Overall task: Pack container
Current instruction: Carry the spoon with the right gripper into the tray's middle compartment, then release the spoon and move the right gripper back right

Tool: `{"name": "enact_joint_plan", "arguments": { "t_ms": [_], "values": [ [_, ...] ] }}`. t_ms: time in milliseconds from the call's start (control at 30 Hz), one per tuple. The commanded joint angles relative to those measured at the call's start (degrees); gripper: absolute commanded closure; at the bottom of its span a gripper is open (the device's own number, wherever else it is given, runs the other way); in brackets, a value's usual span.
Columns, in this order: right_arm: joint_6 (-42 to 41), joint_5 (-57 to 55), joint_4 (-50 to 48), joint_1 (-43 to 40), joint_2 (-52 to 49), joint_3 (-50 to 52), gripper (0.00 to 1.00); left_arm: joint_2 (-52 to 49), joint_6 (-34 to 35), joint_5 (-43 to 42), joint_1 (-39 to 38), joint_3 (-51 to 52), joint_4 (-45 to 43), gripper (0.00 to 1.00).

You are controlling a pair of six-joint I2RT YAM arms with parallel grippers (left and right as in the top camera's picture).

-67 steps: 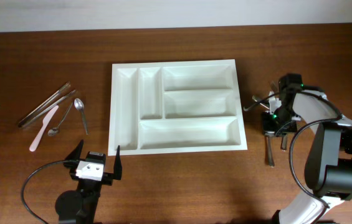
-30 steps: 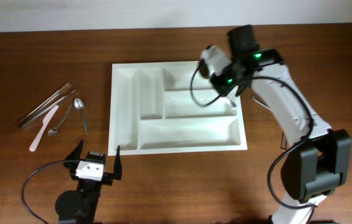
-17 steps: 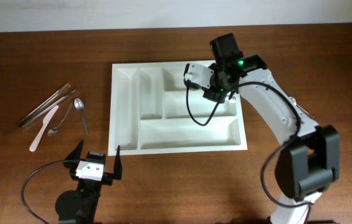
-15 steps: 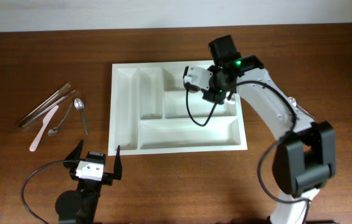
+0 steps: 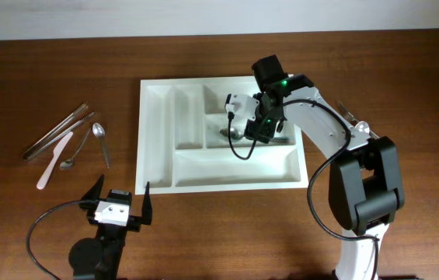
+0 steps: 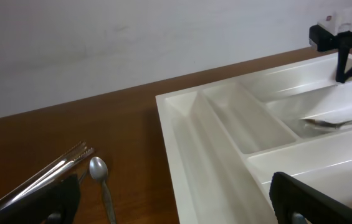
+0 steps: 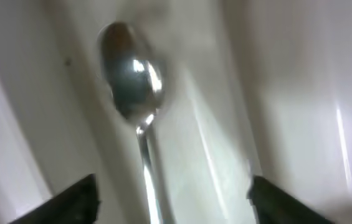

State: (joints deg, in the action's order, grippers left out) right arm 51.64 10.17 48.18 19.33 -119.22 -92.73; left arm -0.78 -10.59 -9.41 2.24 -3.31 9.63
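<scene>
The white container (image 5: 227, 167) lies in the middle of the table, its compartments also showing in the left wrist view (image 6: 225, 124). A metal spoon (image 5: 235, 134) lies in the middle long compartment, seen close up in the right wrist view (image 7: 132, 81) and from the left wrist (image 6: 331, 123). My right gripper (image 5: 252, 131) hangs open just over the spoon's handle, its fingers (image 7: 70, 199) apart on either side and not touching it. My left gripper (image 5: 120, 189) stands open near the front edge, left of the container, with nothing between its fingers (image 6: 325, 199).
Left of the container lie metal tongs (image 5: 56, 132), a pale plastic knife (image 5: 54, 159) and two spoons (image 5: 99, 140). More cutlery (image 5: 351, 117) lies right of the container, partly under the right arm.
My right arm has swung from the table's right side to over the container, carrying the spoon. Its jaws have opened and the spoon now lies in the middle compartment. The left arm is still.
</scene>
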Motion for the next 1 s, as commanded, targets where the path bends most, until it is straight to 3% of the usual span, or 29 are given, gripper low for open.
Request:
{"name": "enact_joint_plan", "arguments": {
  "t_ms": [0, 67, 200, 500, 667, 800, 967],
  "values": [
    [-8.87, 0.52, 0.63, 0.52, 0.35, -2.21, 0.05, 0.48, 0.7, 0.17, 0.17, 0.44, -0.17, 0.01],
    [-12.92, 0.07, 2.47, 0.5, 0.39, -4.7, 0.0, 0.48, 0.7, 0.2, 0.17, 0.44, -0.17, 0.01],
    [-21.14, -2.23, 9.44, -0.35, 0.46, -12.0, 0.01, 0.48, 0.7, 0.17, 0.17, 0.44, -0.17, 0.01],
    [-27.32, 0.13, 29.92, -6.91, 0.46, -25.16, 0.01, 0.48, 0.7, 0.2, 0.17, 0.44, -0.17, 0.01],
    [-31.21, 2.12, 31.93, -12.83, 0.44, -24.76, 0.06, 0.48, 0.7, 0.2, 0.17, 0.44, -0.17, 0.01],
    [-36.65, 0.81, 32.26, -18.69, 0.44, -24.76, 0.19, 0.48, 0.7, 0.2, 0.17, 0.44, -0.17, 0.01],
    [-40.59, -1.68, 32.17, -26.05, 0.44, -24.55, 0.19, 0.48, 0.7, 0.2, 0.17, 0.44, -0.17, 0.01]
  ]
}}
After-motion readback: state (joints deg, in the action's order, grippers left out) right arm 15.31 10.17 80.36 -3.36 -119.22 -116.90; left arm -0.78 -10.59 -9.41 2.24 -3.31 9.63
